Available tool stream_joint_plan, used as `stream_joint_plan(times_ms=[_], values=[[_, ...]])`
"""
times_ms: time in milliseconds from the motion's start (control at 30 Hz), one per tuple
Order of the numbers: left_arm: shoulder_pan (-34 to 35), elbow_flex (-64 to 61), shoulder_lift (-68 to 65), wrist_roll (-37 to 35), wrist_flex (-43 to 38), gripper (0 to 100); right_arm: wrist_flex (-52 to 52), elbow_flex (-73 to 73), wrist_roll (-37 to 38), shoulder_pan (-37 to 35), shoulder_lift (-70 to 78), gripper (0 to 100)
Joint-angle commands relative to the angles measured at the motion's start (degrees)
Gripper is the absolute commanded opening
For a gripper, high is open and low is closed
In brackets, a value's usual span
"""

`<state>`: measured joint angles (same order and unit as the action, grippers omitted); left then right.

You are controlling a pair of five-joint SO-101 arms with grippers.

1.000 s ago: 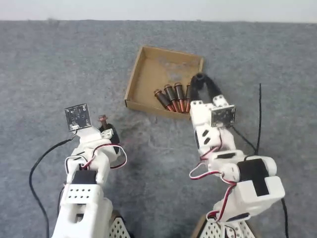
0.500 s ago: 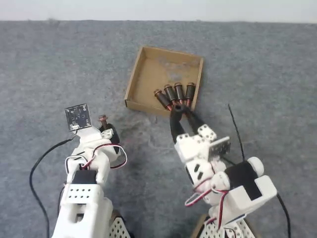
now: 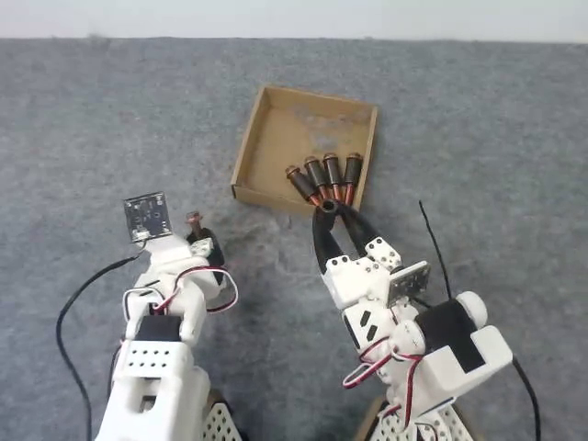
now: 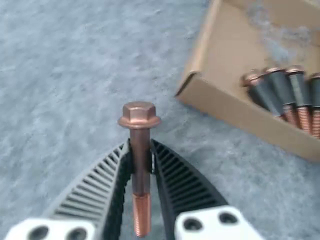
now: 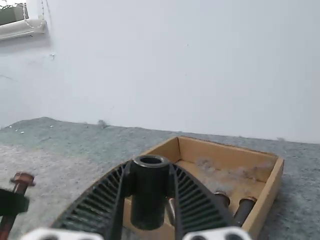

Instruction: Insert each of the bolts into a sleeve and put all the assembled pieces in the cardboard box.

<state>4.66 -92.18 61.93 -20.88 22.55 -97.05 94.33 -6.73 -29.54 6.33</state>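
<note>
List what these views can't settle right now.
Right wrist view: assembled pieces in the cardboard box, mostly behind the sleeve and right claw; no count possible.
Left wrist view: one assembled piece cut off by the frame edge.
High view: bolt shank mostly hidden by the left claw.

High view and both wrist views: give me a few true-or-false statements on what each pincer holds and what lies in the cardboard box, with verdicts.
1. The left pincer is shut on a bolt. True.
2. The right pincer holds nothing. False: it is shut on a sleeve.
3. Four assembled pieces lie in the cardboard box. True.
4. The bolt sits inside the sleeve. False: they are apart, each in its own pincer.
5. The assembled pieces lie along the box's wall farthest from the arms. False: they lie side by side at the wall nearest the arms.
</note>
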Motion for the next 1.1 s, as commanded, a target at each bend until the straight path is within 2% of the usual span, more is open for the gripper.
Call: stream_joint_plan(times_ms=[0, 167, 267, 633, 1067], values=[[-2.46, -1.98, 2.11, 0.44, -8.88, 1, 1.54, 1.23, -0.62, -2.95, 0.04, 0.6], [-2.64, -3.82, 2.11, 0.44, -25.14, 1, 4.18, 1.23, -0.62, -5.05, 0.04, 0.6], [-4.84, -2.07, 2.11, 0.35, -30.68, 1, 4.53, 1.23, -0.62, -5.23, 0.04, 0.6], [-18.64, 11.74, 2.02, 0.35, -23.91, 1, 4.62, 1.23, -0.26, -5.85, 0.04, 0.6], [-29.89, 14.81, 1.67, 0.53, -24.18, 1, 4.62, 1.23, -0.18, -5.85, 0.04, 0.6]])
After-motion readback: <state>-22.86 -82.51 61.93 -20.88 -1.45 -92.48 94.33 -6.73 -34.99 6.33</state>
